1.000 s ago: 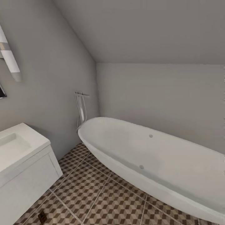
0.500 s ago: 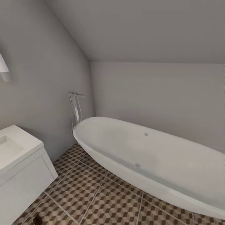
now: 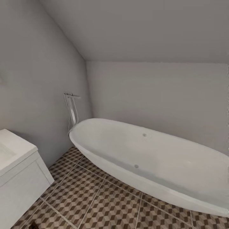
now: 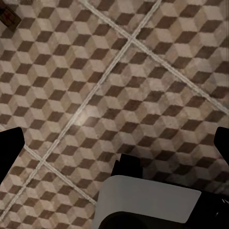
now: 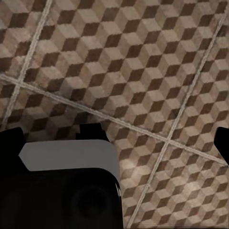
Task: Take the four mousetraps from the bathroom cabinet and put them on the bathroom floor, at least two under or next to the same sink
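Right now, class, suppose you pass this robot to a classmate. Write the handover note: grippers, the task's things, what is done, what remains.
Left gripper: open, empty, above the bathroom floor.
Right gripper: open, empty, above the same tiles.
The sink sits at the head view's lower left, with the bathtub ahead.
A small brown piece lies on the tiles in the left wrist view. It may be a mousetrap but is too cropped to be sure.
Done: at most that one, unconfirmed.
Left: fetch the mousetraps from the cabinet and set all four on this floor, two beside the sink.
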Motion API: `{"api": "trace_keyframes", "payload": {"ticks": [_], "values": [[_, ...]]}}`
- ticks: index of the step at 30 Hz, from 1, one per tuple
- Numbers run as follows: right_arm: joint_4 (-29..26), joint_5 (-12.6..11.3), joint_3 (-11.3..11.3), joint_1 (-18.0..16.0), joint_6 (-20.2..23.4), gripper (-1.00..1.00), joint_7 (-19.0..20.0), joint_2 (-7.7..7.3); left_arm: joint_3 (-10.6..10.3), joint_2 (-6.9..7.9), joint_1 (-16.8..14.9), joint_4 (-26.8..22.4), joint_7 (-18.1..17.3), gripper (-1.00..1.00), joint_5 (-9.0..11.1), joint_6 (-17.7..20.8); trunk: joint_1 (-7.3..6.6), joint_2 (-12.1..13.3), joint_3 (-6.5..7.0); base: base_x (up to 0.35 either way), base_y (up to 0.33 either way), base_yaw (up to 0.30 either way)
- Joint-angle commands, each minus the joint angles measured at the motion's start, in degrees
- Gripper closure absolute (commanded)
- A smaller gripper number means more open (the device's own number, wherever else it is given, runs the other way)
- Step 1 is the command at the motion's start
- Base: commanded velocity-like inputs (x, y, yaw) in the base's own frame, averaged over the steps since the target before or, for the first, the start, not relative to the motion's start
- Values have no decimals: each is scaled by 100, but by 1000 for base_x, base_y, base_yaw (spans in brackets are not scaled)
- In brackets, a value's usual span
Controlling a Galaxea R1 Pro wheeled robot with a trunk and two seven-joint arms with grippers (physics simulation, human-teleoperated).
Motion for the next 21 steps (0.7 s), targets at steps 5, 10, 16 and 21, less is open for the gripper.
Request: {"api": "trace_keyframes", "payload": {"ticks": [5, 10, 16, 21], "values": [[22, -53, 48, -8, -35, -100, -2, 10, -49, 8, -2, -27, 45, -100, 47, -15, 0, -3, -31, 0, 0, -117], [31, -53, 48, -8, -35, -100, -2, 12, -49, 8, 0, -23, 45, -100, 47, -15, 0, -3, -57, 0, 0, -115], [38, -53, 50, -8, -35, -100, 2, 13, -49, 8, 2, -27, 45, -100, 46, -15, 0, -3, -88, 0, 0, -116], [39, -53, 47, -8, -35, -100, 5, 13, -49, 8, 0, -27, 45, -100, 45, -15, 0, -3, -107, 0, 0, -143]]}}
